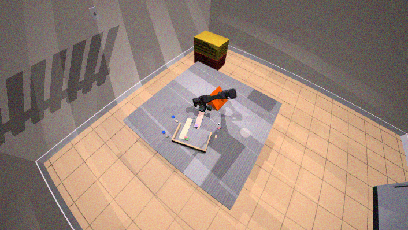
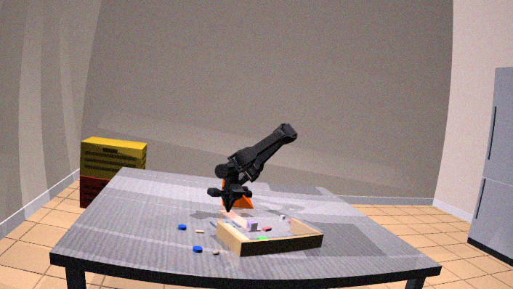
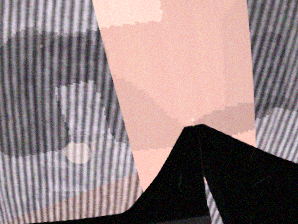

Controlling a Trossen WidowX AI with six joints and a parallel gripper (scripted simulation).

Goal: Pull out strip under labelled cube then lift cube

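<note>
Black fingers, mine to steer from back here, are together at the tips, and the gripper points down over the pink strip, near its arm-side end. From the wrist view I can't tell whether the tips are touching it. The strip lies flat, its long axis running from beneath the gripper out toward the wooden frame; in the top view that's down and slightly left, and in the wrist view it runs up the picture.

Out at the strip's far end, here's the lilac cube, sitting upright on it, close to the frame's open side. Its faces are too small for me to read any label. Beside the pink strip, and roughly parallel to it, lies a cream strip, with a green piece at its far end, inside the frame.

Moving out again, I've got two blue discs, one nearer the arm and the other farther out, both outside the frame. Behind the gripper, the arm rises over its orange base on the grey table. Past the table stands a yellow-and-red cabinet; the dark marks on its front are too blurred to read.
</note>
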